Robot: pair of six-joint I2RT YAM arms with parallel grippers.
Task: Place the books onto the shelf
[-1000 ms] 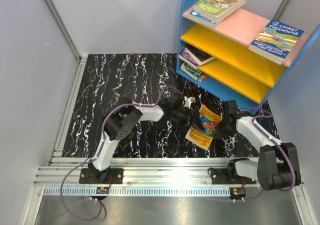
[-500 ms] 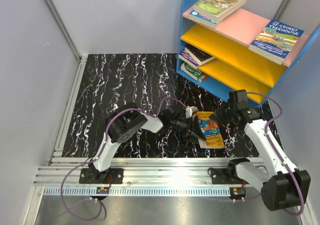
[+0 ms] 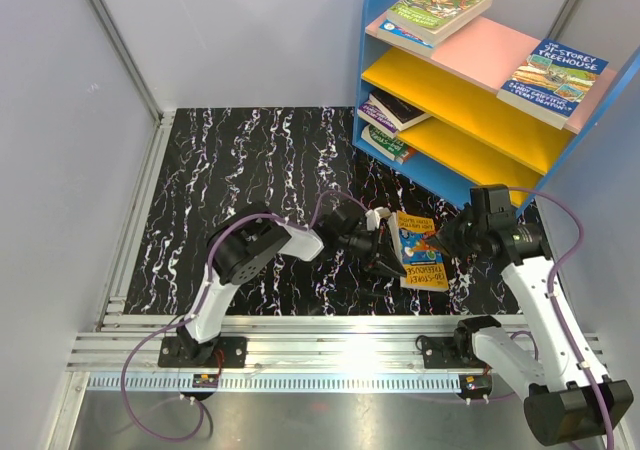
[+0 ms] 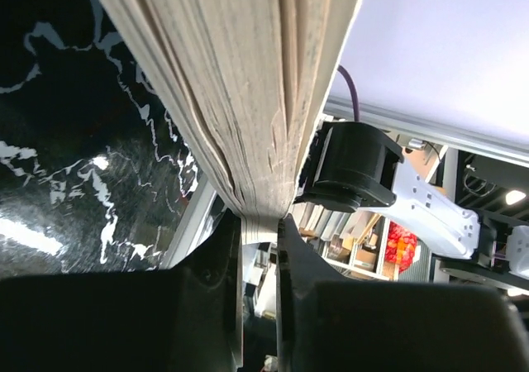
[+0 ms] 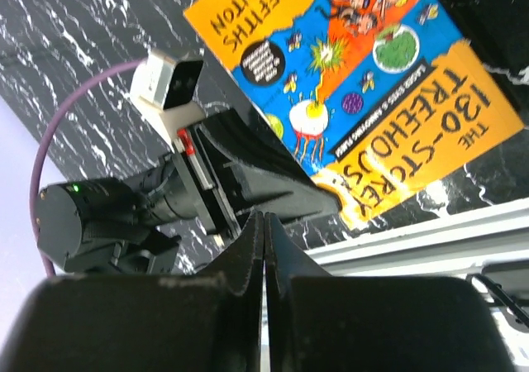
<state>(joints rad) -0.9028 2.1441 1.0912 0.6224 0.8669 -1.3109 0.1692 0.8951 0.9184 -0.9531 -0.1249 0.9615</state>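
over black marbled table (image 3: 240,160), left gripper (image 4: 258,227) pinches pages of orange-blue book (image 3: 421,252).

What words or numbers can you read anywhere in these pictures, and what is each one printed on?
"THE 130-STOREY TREEHOUSE": cover of the book on the mat.
"GRIFFITHS", with a word ending "ENTON" cut by the frame edge: same cover.
"-STOREY TREEHOUSE": blue book on the pink board; its number is too small.
Green book and lower stacked books: too small to read.
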